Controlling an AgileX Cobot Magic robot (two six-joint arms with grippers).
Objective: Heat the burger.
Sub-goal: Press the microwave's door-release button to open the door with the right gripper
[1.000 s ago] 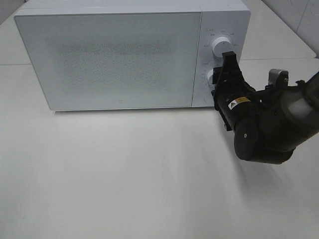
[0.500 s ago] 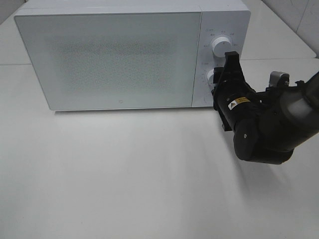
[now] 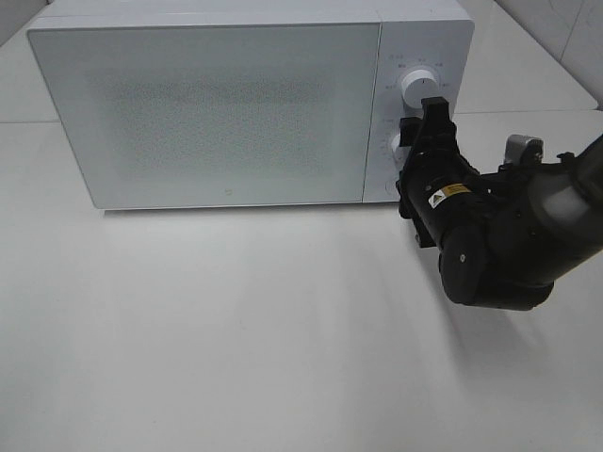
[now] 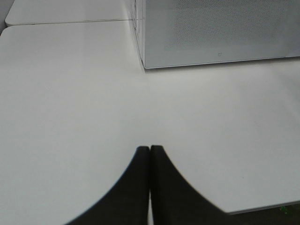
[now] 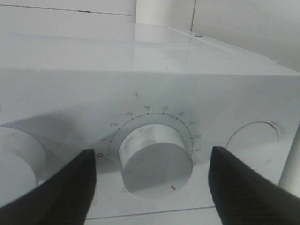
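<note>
Fingers (image 5: 65, 192) of the right gripper (image 5: 152, 155) stand spread wide. Between them, untouched, sits the round white numbered dial (image 5: 154, 164) of the white box-shaped microwave (image 3: 217, 113). The left gripper (image 4: 150, 152) has its fingers pressed together, holding nothing, above the white table (image 4: 70, 93). The burger's place cannot be told.

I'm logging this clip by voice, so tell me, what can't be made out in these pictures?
- Burger: in no view; whether it is inside, the microwave's closed frosted door hides.
- Lower dial: exterior high view, mostly covered by the right gripper.
- Dial numbers: exterior high view, too small.
- Upper dial: right wrist view, cut off by the edge.
</note>
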